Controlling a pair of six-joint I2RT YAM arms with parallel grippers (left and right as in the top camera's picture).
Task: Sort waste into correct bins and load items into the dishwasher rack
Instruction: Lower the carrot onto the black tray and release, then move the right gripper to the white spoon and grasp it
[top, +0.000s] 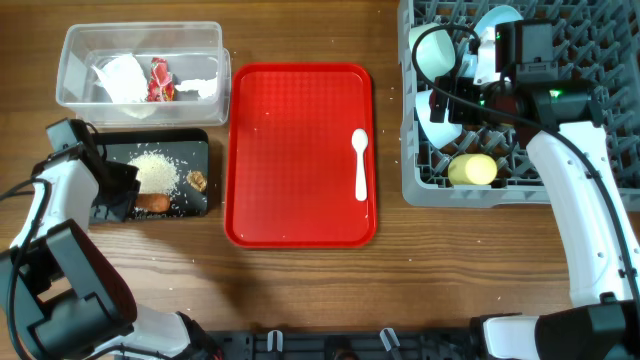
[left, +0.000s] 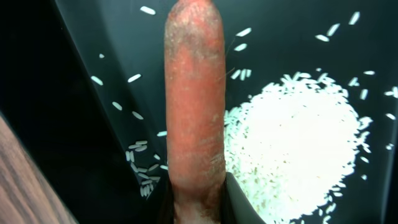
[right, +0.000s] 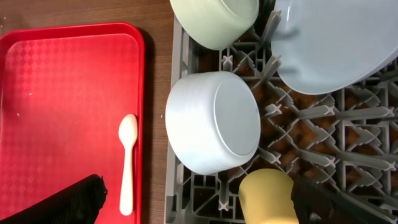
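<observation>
- Two claws are at work. The left claw (left: 199, 200) is clenched on the butt end of the orange carrot (left: 194, 93), which sticks straight out ahead of the fingers.
- Under that claw lies the black tray (top: 118, 152). The pile of white rice (left: 298, 143) sits just beside the carrot, with stray grains scattered around it. The brown scrap (top: 197, 181) is a little beyond the rice.
- Since the grip is on one end only, the carrot could pivot or slip. If it drops onto the heap, I reckon grains would flick over the shallow rim.
- Beyond the left claw's tray, the clear tub (top: 70, 60) holds the napkin (top: 122, 78) and the red wrappers (top: 160, 80).
- The right claw (right: 196, 186) hangs over the grey rack (right: 348, 149) with its fingers spread wide and nothing in them.
- Right below it sit a pale blue bowl (right: 214, 121) on its side and the yellow cup (right: 267, 196). A second bowl (right: 214, 18) and the plate (right: 336, 43) lie further ahead.
- Out to that claw's side, the white spoon (right: 127, 162) lies flat on the red tray (right: 62, 93), not yet loaded.
- A thin, flat spoon may skate away when pinched, and a careless swing could knock the cup or the bowl off their pegs.
</observation>
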